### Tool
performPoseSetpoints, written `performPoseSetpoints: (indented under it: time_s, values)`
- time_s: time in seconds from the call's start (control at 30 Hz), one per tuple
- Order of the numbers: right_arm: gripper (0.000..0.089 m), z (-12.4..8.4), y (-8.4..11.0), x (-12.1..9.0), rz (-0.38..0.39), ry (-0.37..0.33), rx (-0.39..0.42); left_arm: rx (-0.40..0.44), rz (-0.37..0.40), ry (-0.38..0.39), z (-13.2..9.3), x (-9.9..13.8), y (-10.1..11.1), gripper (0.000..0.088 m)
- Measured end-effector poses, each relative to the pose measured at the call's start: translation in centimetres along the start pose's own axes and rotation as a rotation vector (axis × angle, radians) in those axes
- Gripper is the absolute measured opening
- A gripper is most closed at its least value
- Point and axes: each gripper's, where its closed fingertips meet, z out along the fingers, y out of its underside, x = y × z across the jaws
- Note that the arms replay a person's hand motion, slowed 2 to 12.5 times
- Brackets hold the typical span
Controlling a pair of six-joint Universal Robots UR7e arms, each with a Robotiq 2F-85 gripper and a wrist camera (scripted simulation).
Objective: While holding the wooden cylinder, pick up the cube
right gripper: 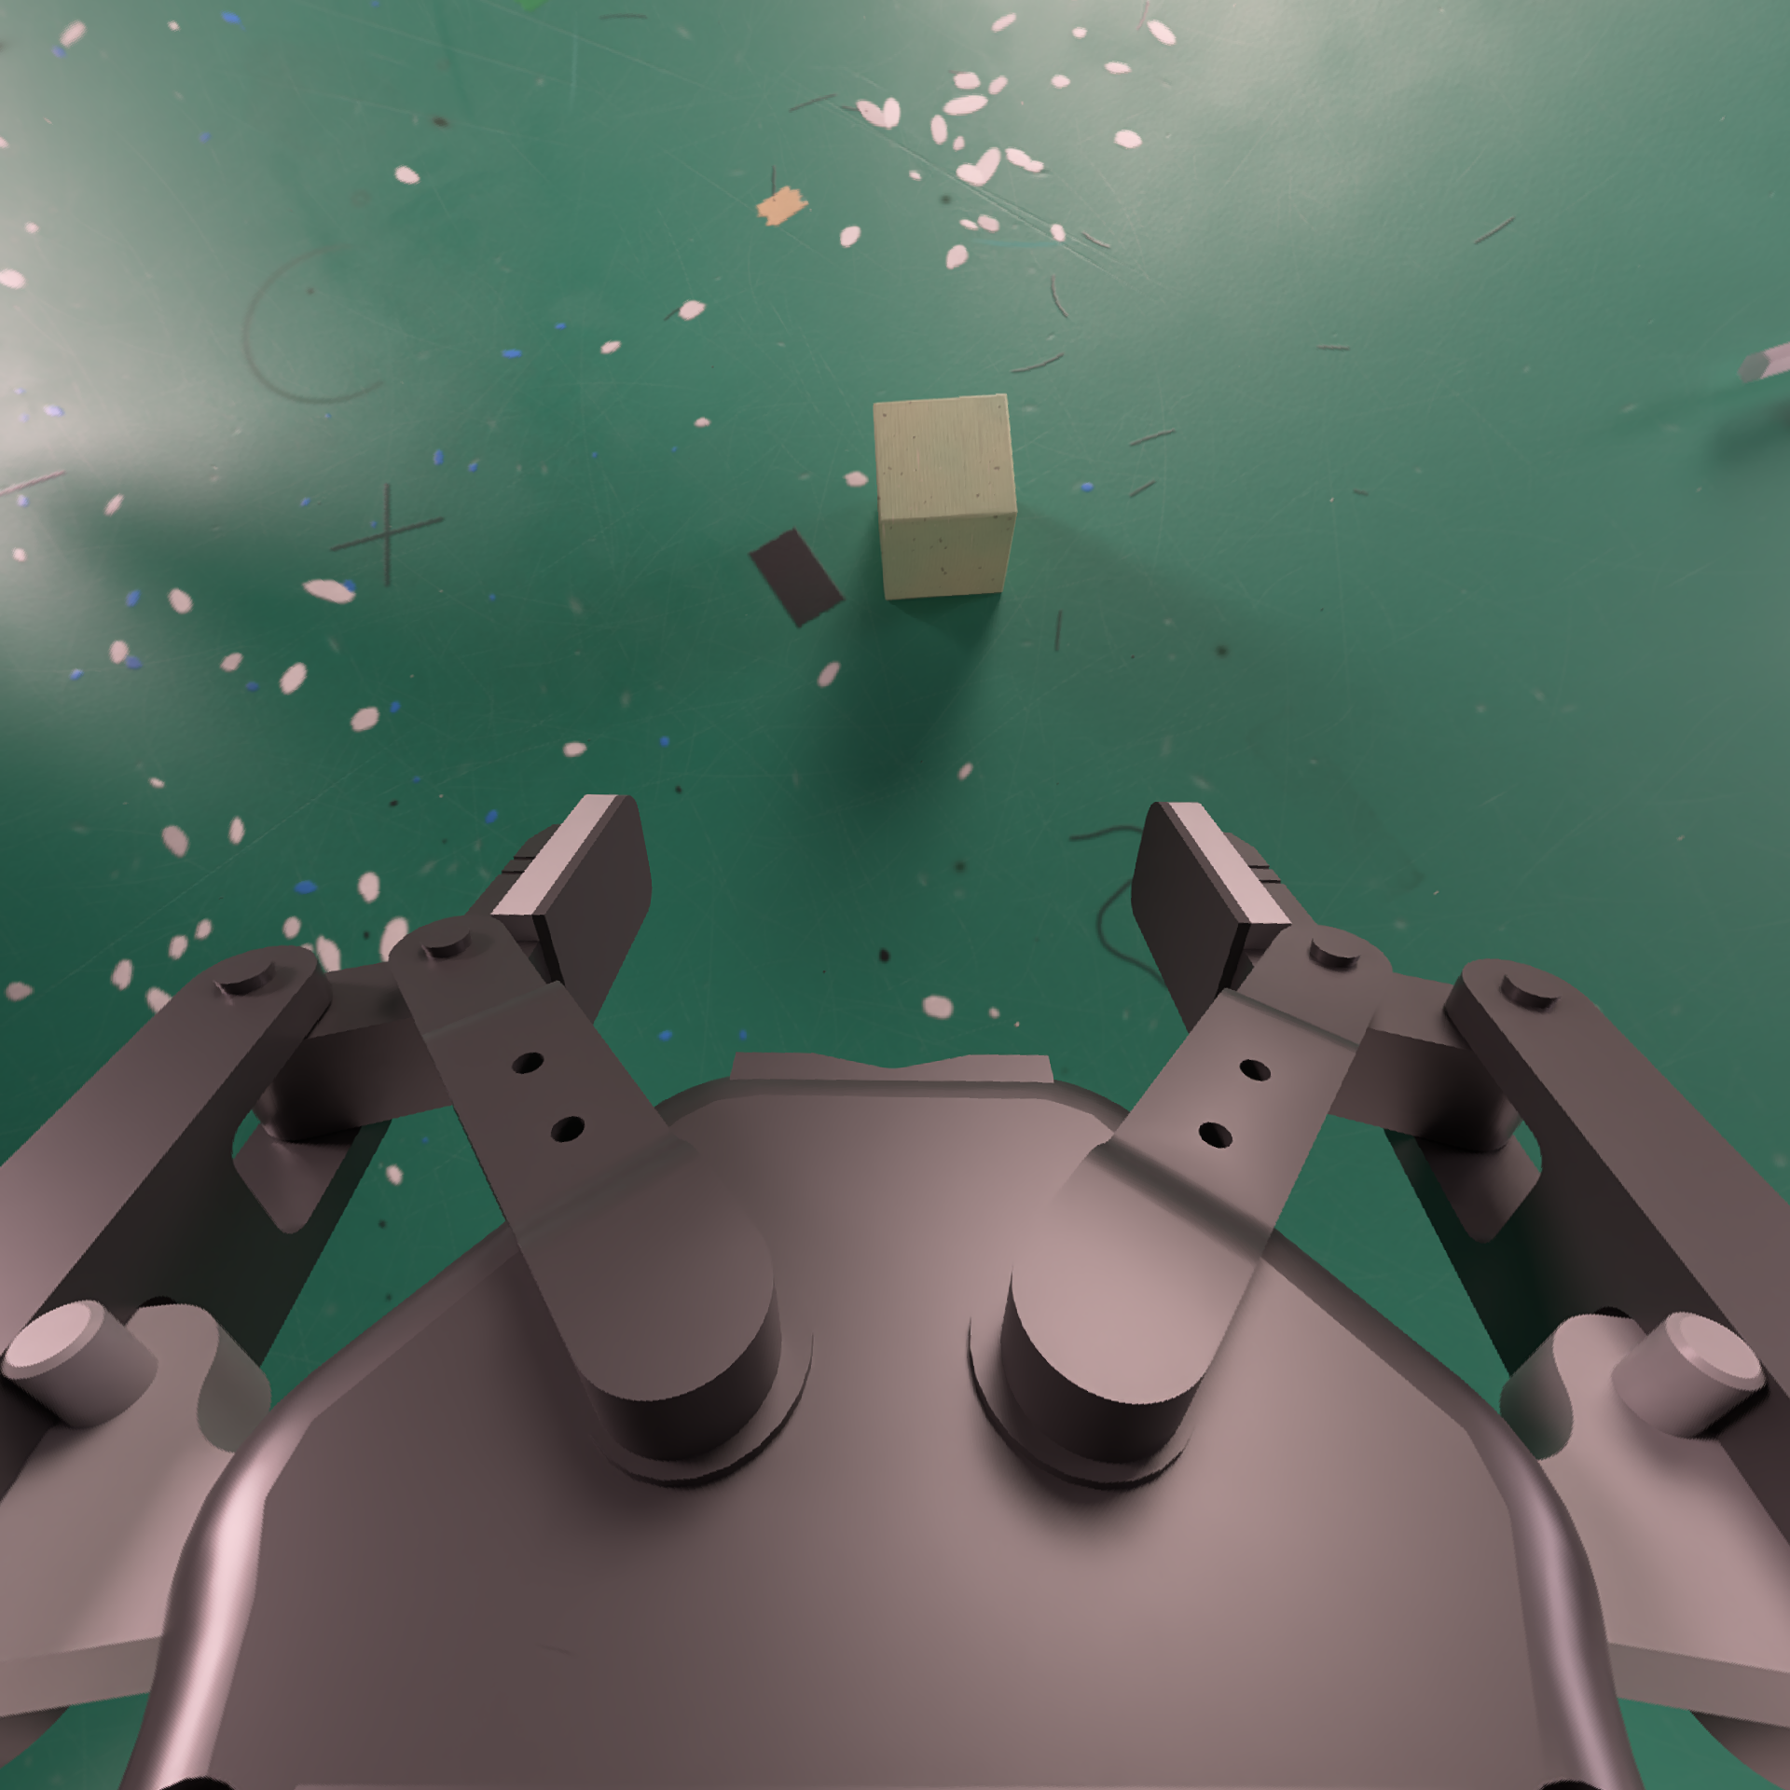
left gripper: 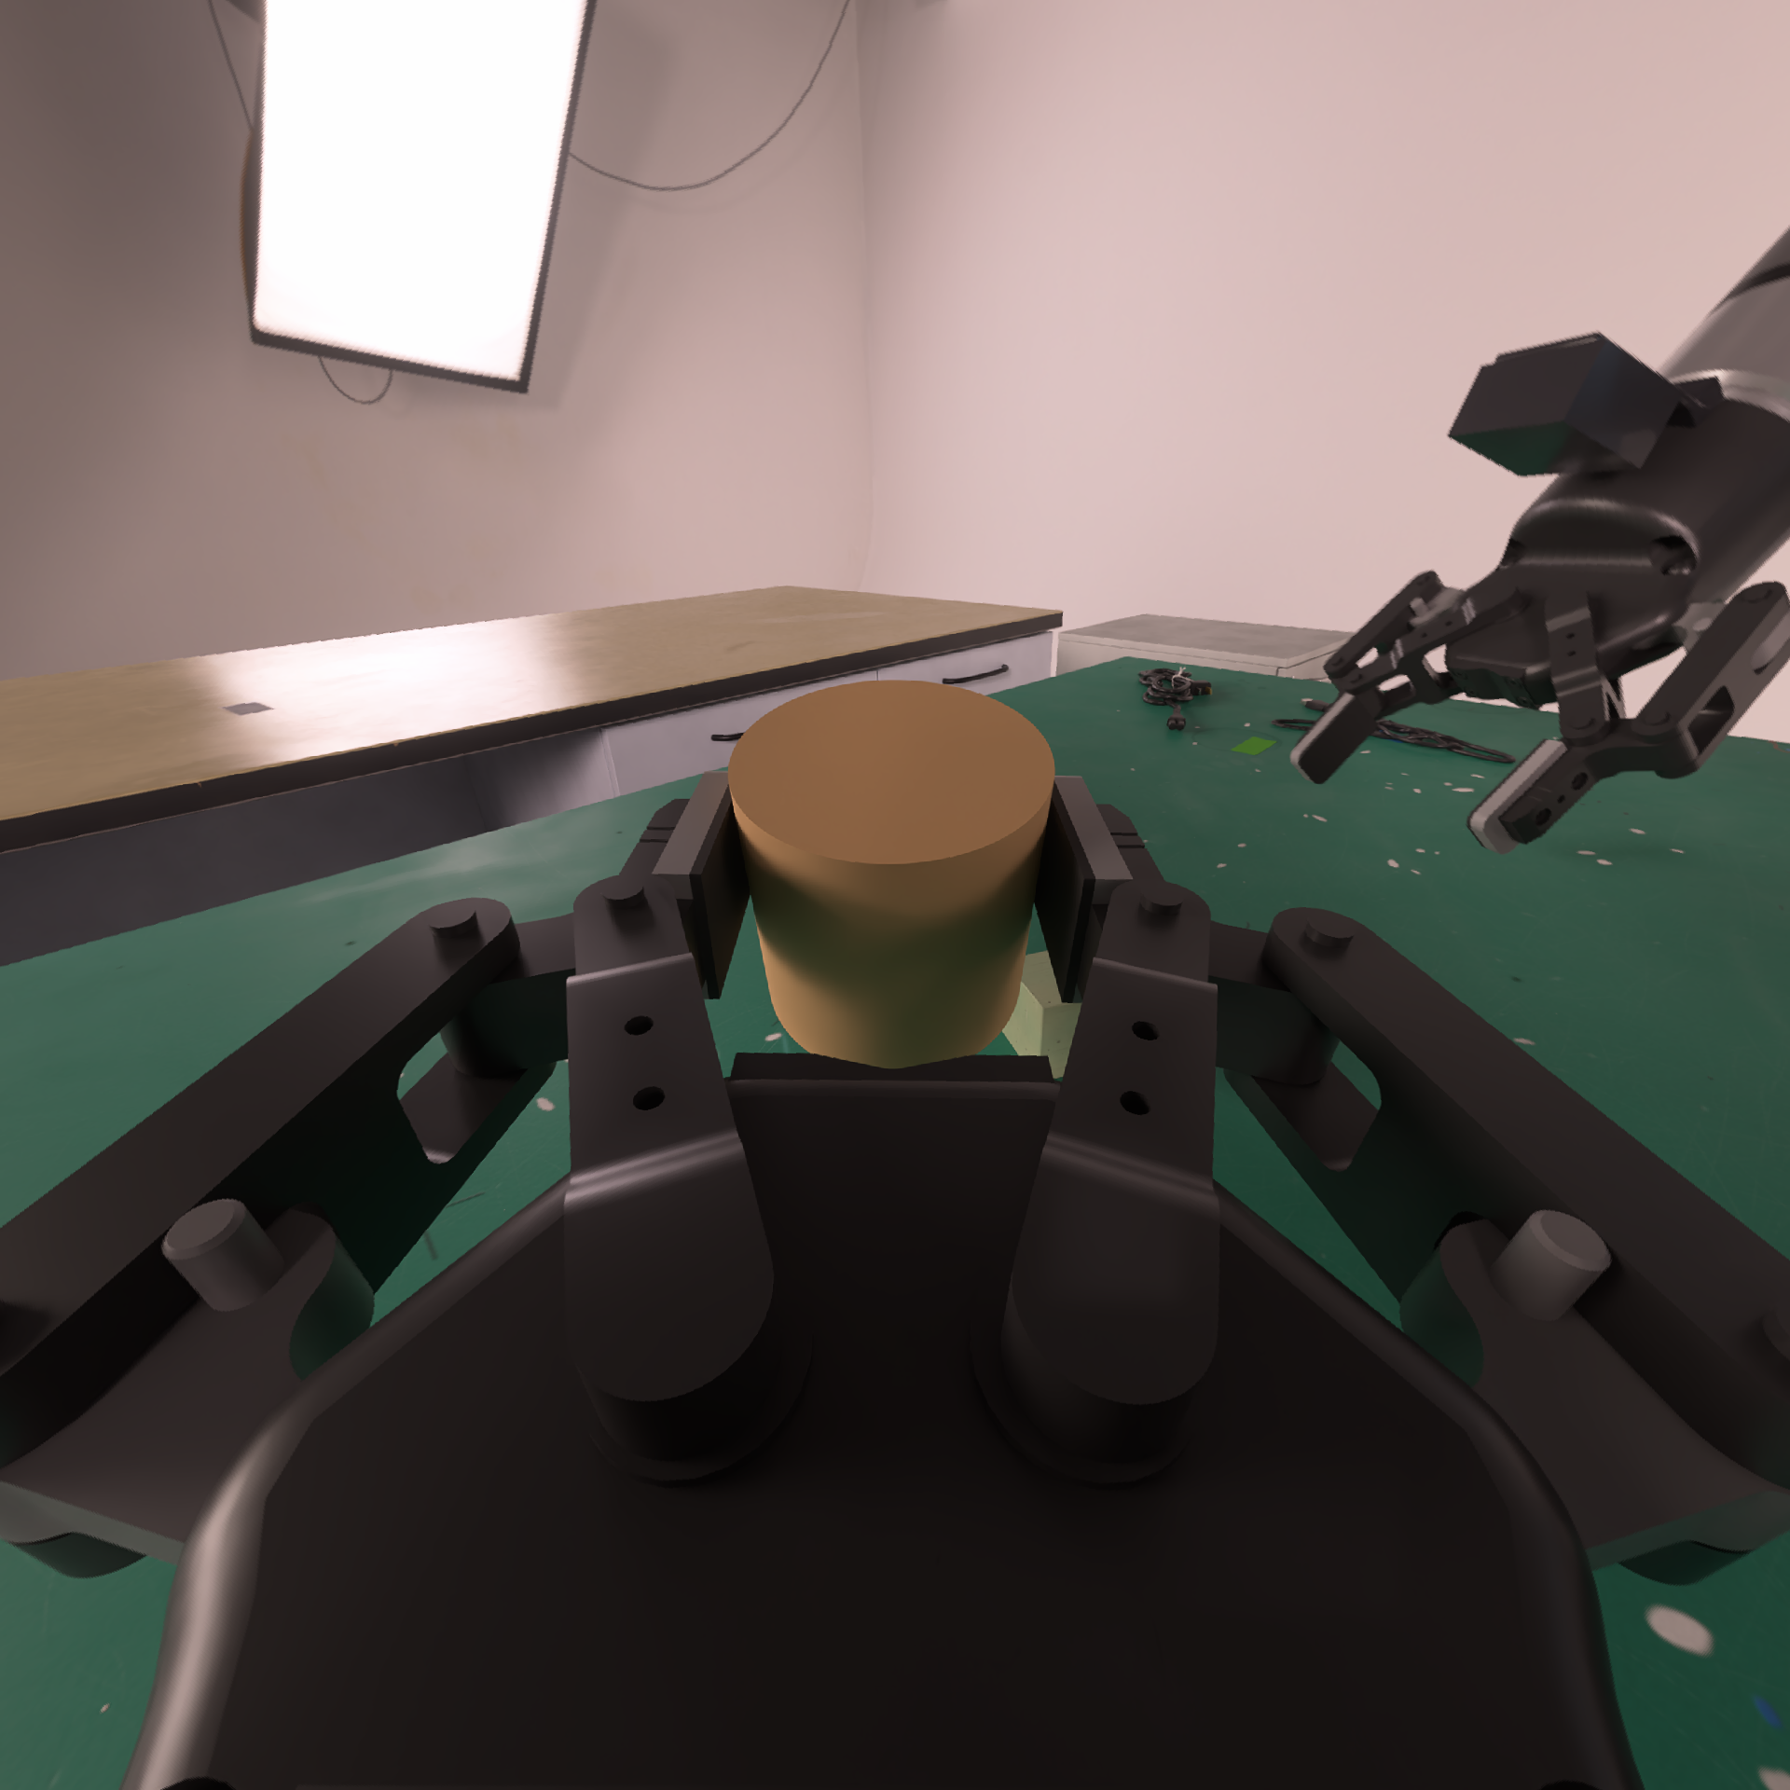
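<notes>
Two pads (left gripper: 712, 896) clamp smooth wooden cylinder (left gripper: 891, 872); pale cube (right gripper: 944, 499) — speckled.

I count one cylinder (left gripper: 889, 872), one cube (right gripper: 944, 496), two grippers (left gripper: 889, 877) (right gripper: 891, 872), one light panel (left gripper: 412, 184) and one counter (left gripper: 484, 678).

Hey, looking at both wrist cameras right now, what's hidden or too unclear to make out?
- Left wrist view: the cube shows only as a pale sliver, hidden behind the wooden cylinder and the left gripper.
- Left wrist view: the cylinder's underside is hidden by the gripper body.
- Left wrist view: the dark cables on the far table are too small to identify.
- Right wrist view: a grey object is cut off by the right edge.
</notes>
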Motion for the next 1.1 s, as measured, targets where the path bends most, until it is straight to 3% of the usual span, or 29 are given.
performPoseSetpoints:
  time_s: [0.23,0.4,0.73,1.1]
  values:
    - [0.0854,1.1,-2.4,0.6,-0.048,0.04,-0.085,-0.025,0.007,0.004,0.2,0.1,0.6,0.0514]
    - [0.0854,2.5,-3.6,1.1,-0.051,0.058,-0.192,-0.043,0.019,-0.004,0.3,-0.1,0.9,0.0514]
    - [0.0854,6.0,-5.1,0.9,-0.069,0.031,-0.401,-0.059,0.047,-0.02,0.2,-0.2,1.0,0.0514]
    - [0.0854,9.4,-6.1,0.9,-0.047,0.004,-0.541,-0.047,0.037,-0.036,0.0,-0.6,0.6,0.0514]
